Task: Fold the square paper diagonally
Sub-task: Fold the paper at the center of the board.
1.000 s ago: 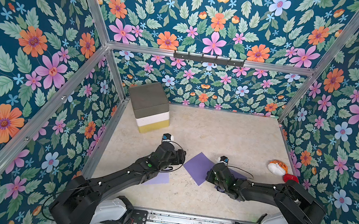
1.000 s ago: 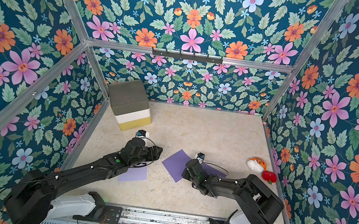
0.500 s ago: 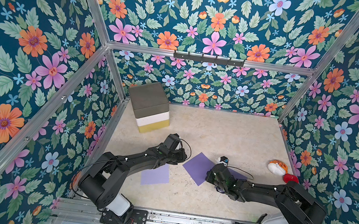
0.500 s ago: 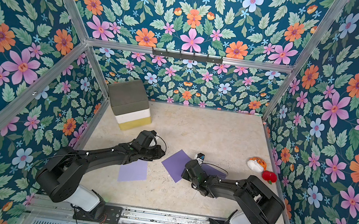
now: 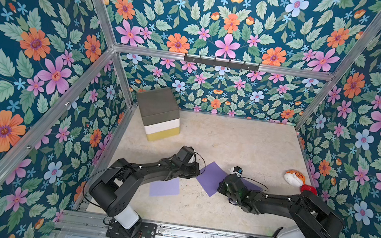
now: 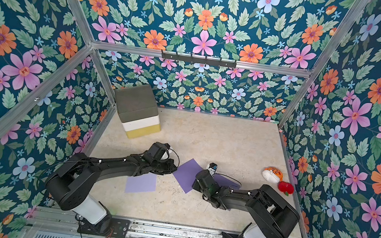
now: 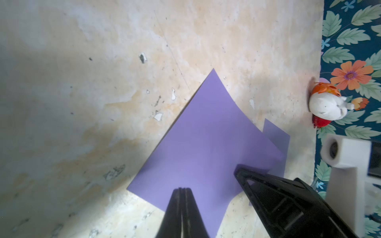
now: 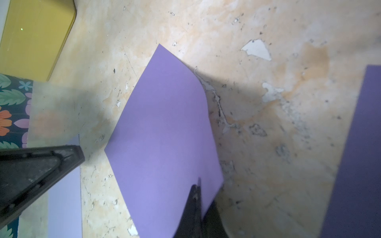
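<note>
Purple paper [image 5: 211, 178] on desk [image 5: 244, 145], centre-front. Right pincer [image 8: 196, 184] clamped on its curled corner; left pincer [image 7: 181, 190] closed at opposite side, hold unclear. Risk: corner slips free or paper drags, skewing diagonal crease.

On the table [image 5: 244, 142], the square paper [image 5: 211, 178] lies between the left tool [image 7: 181, 190] and right tool [image 8: 196, 188], a second sheet [image 5: 164, 186] near its front left, a third sheet [image 5: 248, 184] just right. A stacked box [image 5: 160, 112] stands rear left; a toy figure [image 5: 293, 177] lies at the right edge.
</note>
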